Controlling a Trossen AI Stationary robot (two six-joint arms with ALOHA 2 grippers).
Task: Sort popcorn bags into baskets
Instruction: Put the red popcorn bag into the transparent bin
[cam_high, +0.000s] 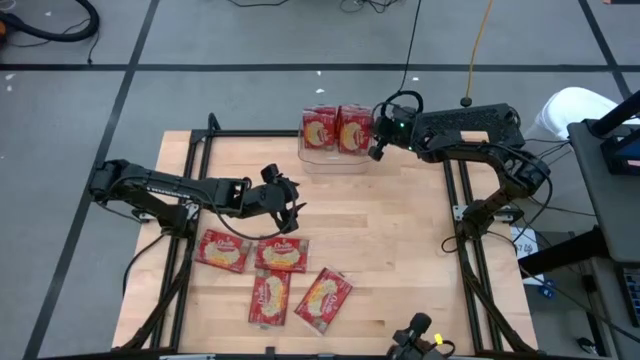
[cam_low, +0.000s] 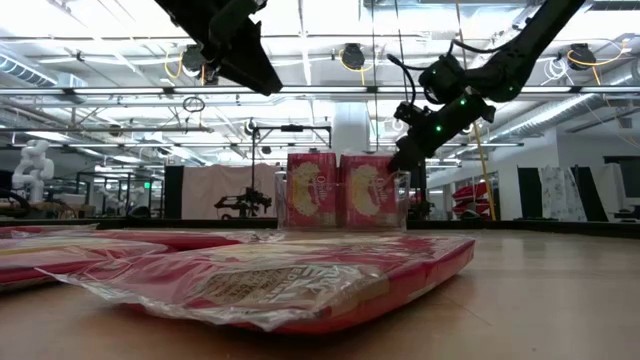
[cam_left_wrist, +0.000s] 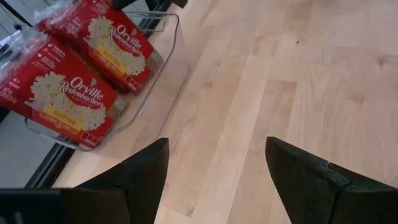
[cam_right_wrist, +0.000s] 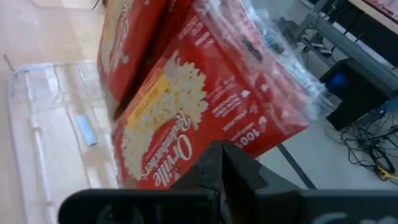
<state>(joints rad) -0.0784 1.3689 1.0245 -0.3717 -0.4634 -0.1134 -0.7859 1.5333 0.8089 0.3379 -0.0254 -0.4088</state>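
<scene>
Popcorn bags (cam_high: 335, 130) stand upright in the clear basket (cam_high: 333, 160); right hand (cam_high: 378, 148) closed empty, left hand (cam_high: 292, 208) open.

The desk (cam_high: 400, 240) is pale wood in planks, edged by a dark metal frame (cam_high: 250, 133). Around the desk lies a grey floor (cam_high: 220, 40) marked by dark lines, with loose cables (cam_high: 60, 25) on it beyond the desk's far left corner. Beyond the desk's far edge, the low view opens onto a large hall: long ceiling lights (cam_low: 90, 95) overhead, a white column (cam_low: 352, 130) behind, and a white humanoid figure (cam_low: 30, 165) far left of the column.
</scene>
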